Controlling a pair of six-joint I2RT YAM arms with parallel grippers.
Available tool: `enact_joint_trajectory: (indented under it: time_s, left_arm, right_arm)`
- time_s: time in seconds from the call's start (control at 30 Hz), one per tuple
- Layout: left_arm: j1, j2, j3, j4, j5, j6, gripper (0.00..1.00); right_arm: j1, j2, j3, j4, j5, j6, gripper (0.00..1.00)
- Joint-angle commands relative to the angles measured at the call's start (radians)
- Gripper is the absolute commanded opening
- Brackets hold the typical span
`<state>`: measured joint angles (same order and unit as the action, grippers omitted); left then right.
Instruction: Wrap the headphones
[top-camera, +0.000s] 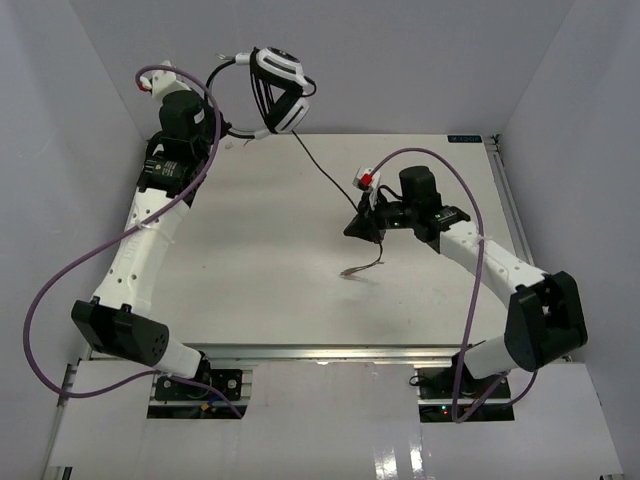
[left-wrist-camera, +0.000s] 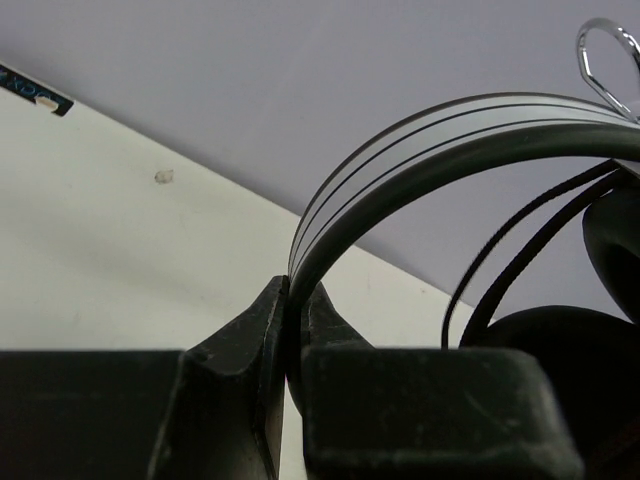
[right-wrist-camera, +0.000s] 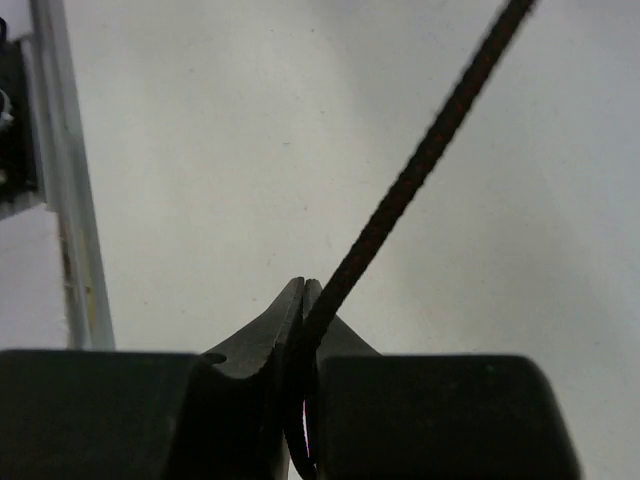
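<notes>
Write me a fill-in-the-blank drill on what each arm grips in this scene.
1. The left fingers are shut on the thin black ____ of the headphones.
2. The right fingers pinch the long thin black ____.
3. The earcups have ____ shells with black pads.
Missing words: headband; cable; white.

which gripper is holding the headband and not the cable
The left gripper, shut on the headphones at their thin headband; the right gripper pinches only the black cable.
</notes>
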<state>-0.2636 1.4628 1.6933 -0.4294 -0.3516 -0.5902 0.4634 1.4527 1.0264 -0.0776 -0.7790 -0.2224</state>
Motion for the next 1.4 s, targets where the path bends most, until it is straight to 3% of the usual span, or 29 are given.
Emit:
enact_joint_trajectory:
  time_s: [0.0,0.13,0.4,0.63,0.8,1.03,1.37]
  left_arm:
    - [0.0,0.023,-0.118,0.116,0.061,-0.037,0.0]
    - [-0.011,0.062,-0.273,0.169,0.097,-0.064,0.0]
    - [-0.15,0.224,-0.322,0.205,0.101,-0.06,0.0]
    - [-0.252,0.329,-0.296,0.205,0.144,-0.006,0.0]
    - [-0.286,0.281,-0.386,0.26,0.217,0.027,0.0]
    - [-0.326,0.118,-0.535,0.32,0.343,0.112,0.0]
    - [-0.374,-0.075,-0.644,0.312,0.492,0.204,0.0]
  right_arm:
    - [0.181,-0.158,0.13,-0.339,0.503,-0.402,0.08]
    - [0.323,-0.224,0.165,-0.334,0.753,-0.586,0.08]
    - [0.434,-0.141,0.352,-0.426,0.777,-0.682,0.08]
    - [0.441,-0.107,0.36,-0.369,0.911,-0.731,0.08]
    - [0.391,-0.137,0.292,-0.282,0.995,-0.769,0.08]
    - [0.205,-0.17,0.243,-0.231,0.892,-0.79,0.1]
    - [0.105,-0.084,0.304,-0.23,0.798,-0.736,0.14]
